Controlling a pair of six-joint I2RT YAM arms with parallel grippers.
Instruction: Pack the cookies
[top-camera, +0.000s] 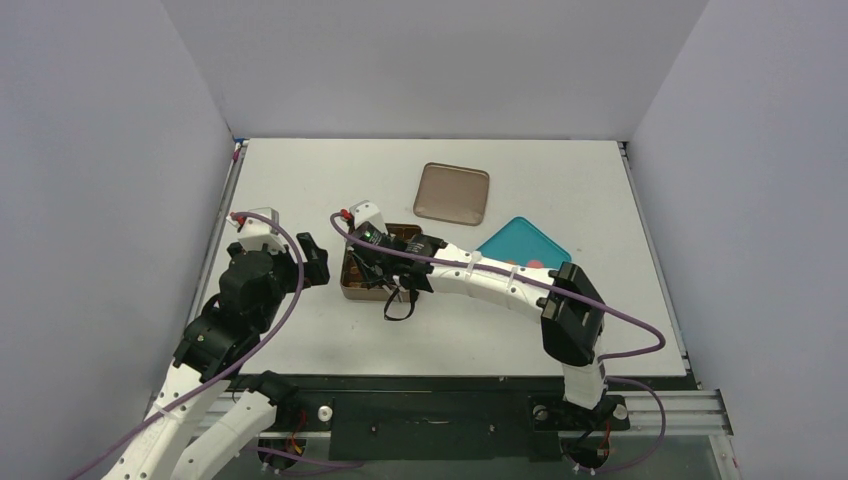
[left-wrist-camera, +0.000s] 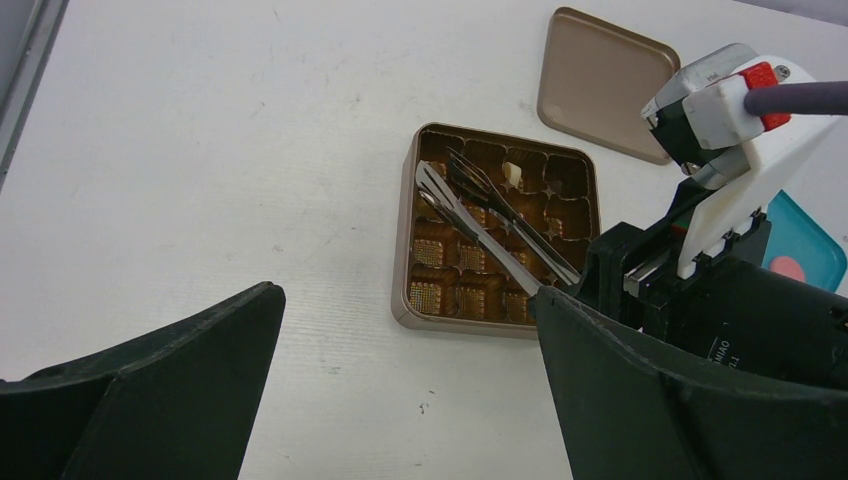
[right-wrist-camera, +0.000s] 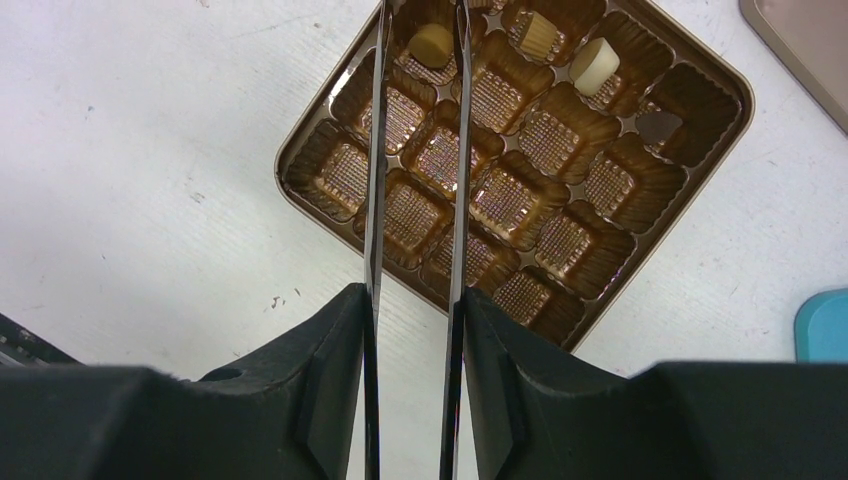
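The right wrist view alone looks straight down into the tin (right-wrist-camera: 505, 195). Four cookies (right-wrist-camera: 540, 32) sit in separate cells along its 12-to-2 o'clock edge: a cream round (right-wrist-camera: 432, 43), a ridged cream piece (right-wrist-camera: 541, 30), a white cylinder (right-wrist-camera: 594, 62) and a dark brown bit (right-wrist-camera: 658, 125).

The left wrist view gives what that one cuts off. It shows the tips of the tongs (left-wrist-camera: 480, 215) over the tin's far cells and the lid (left-wrist-camera: 600, 80) flat on the table (left-wrist-camera: 200, 150) at 1 o'clock of the tin. It also shows a pink cookie (left-wrist-camera: 790, 268) on the teal plate (left-wrist-camera: 810, 225) at 3 o'clock. From above, the right wrist covers most of the tin.

The right gripper (right-wrist-camera: 412, 300) clamps the tongs at a narrow spread, one finger against the outside of each blade. The blades stand apart, and the cream round lies between them near the top of the right wrist view.

The left gripper (left-wrist-camera: 405, 300) is spread wide and holds nothing. In the top view it hangs at 9 o'clock of the tin, apart from it.
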